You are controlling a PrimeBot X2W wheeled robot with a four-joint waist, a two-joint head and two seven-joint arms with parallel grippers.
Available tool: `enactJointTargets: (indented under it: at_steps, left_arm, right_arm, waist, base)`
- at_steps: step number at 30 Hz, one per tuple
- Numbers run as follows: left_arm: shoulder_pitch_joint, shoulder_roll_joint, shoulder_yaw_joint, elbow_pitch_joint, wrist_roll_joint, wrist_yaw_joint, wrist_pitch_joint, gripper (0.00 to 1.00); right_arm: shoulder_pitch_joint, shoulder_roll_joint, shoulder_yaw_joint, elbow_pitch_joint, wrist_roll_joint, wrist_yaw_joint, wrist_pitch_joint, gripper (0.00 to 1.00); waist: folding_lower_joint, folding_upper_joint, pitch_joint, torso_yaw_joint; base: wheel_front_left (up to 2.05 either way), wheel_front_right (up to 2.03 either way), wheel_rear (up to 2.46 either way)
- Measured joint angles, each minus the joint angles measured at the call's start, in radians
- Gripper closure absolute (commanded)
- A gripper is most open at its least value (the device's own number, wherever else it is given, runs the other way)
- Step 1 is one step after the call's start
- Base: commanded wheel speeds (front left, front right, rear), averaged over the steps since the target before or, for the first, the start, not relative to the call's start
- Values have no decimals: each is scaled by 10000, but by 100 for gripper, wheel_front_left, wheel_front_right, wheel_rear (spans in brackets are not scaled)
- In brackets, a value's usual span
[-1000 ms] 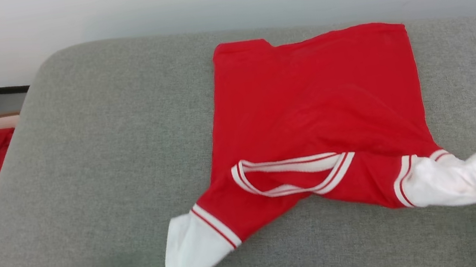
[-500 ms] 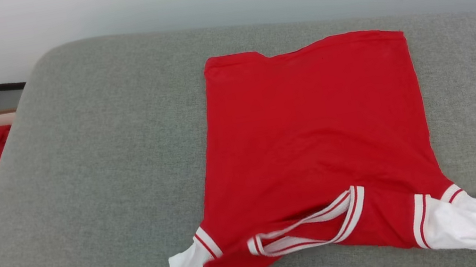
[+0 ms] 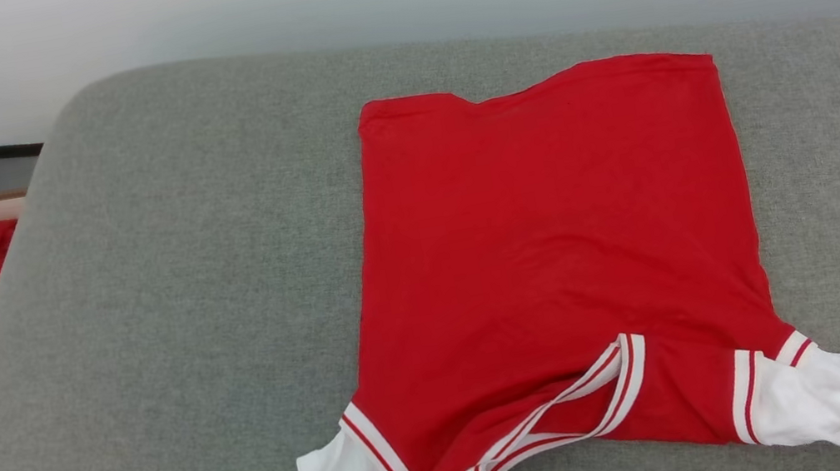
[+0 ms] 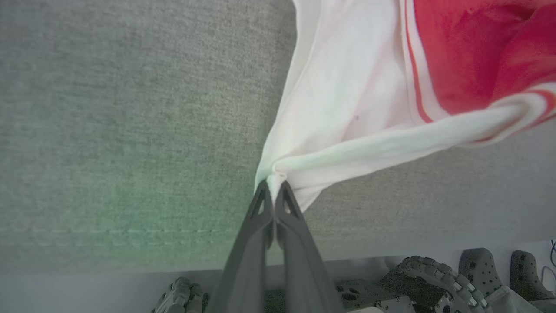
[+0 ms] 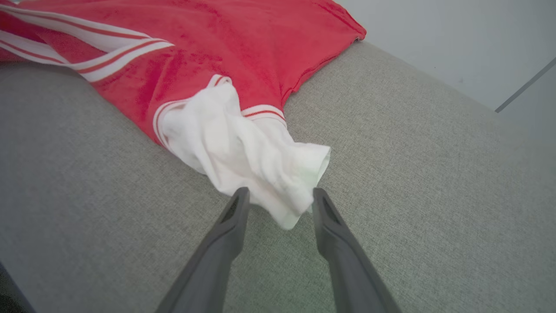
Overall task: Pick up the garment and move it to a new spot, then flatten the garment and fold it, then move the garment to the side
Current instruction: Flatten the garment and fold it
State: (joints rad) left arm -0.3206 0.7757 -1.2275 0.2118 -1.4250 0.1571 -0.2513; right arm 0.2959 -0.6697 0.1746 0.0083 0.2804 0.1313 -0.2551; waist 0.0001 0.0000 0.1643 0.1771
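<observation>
Lopsided hold on bright red T-shirt with white short sleeves [image 3: 557, 247], spread on grey woven cushion [image 3: 180, 265].
With left gripper [image 4: 273, 191] clenched on left sleeve tip [image 4: 278, 171] and right gripper [image 5: 280, 193] parted, right cuff [image 5: 282, 208] loose between its fingers: likely to skew or rumple the shirt if tugged from the left alone, or to snag the cuff on pulling away.

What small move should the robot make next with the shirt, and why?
Probably open the left gripper. It is shut on the left sleeve, while the right gripper stands open with the right sleeve loose between its fingers. The shirt lies spread on the cushion, ready for flattening.
</observation>
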Motion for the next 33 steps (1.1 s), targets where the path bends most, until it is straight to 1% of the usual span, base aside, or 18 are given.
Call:
enactJointTargets:
  at_steps: [5, 9, 12, 16, 18, 20, 23, 27, 33]
  left_arm:
    - [4, -42, 132, 81, 84, -35, -40, 100]
    - [12, -84, 286, 75, 132, -77, -56, 100]
    - [14, -142, 443, 36, 244, -86, -75, 100]
    - [32, -186, 602, 10, 414, -86, -88, 100]
    - [44, -228, 692, -8, 449, -86, -90, 100]
    - [83, -270, 748, -17, 504, -82, -102, 100]
    - [96, -391, 754, -25, 646, -75, -102, 100]
    - [-23, -610, 688, -25, 853, -77, -81, 100]
    - [-567, -1149, 458, 46, 1292, -196, 132, 100]
  right_arm:
    - [22, 171, -138, -293, 347, 0, 13, 0]
    - [35, 161, -144, -813, 882, 0, 63, 0]
    - [-33, 257, -376, -1256, 1225, 0, 100, 0]
    - [-617, 499, -548, -1870, 1465, 0, 477, 0]
    - [-1073, 617, -640, -1996, 1661, 0, 744, 0]
    - [-1606, 600, -614, -2015, 1877, 0, 940, 0]
    - [-2624, 556, -412, -1668, 2217, 0, 1338, 0]
    - [-4215, 479, -90, -719, 2813, -2, 2025, 0]
    - [-6495, -94, 441, 959, 3461, 0, 2989, 0]
  waist:
    - [0, 0, -10, -44]
    - [-1, 0, -2, -102]
    - [-1, 0, 5, -146]
    - [0, 0, -26, -177]
    - [0, 0, -48, -167]
    - [0, 0, -73, -146]
    - [0, 0, -104, -60]
    - [0, 0, -110, 172]
    - [0, 0, 29, 730]
  base:
    - [0, 0, 0]
    - [0, 0, 0]
    - [0, 0, 0]
    - [0, 0, 0]
    - [0, 0, 0]
    - [0, 0, 0]
    - [0, 0, 0]
    - [0, 0, 0]
    - [0, 0, 0]
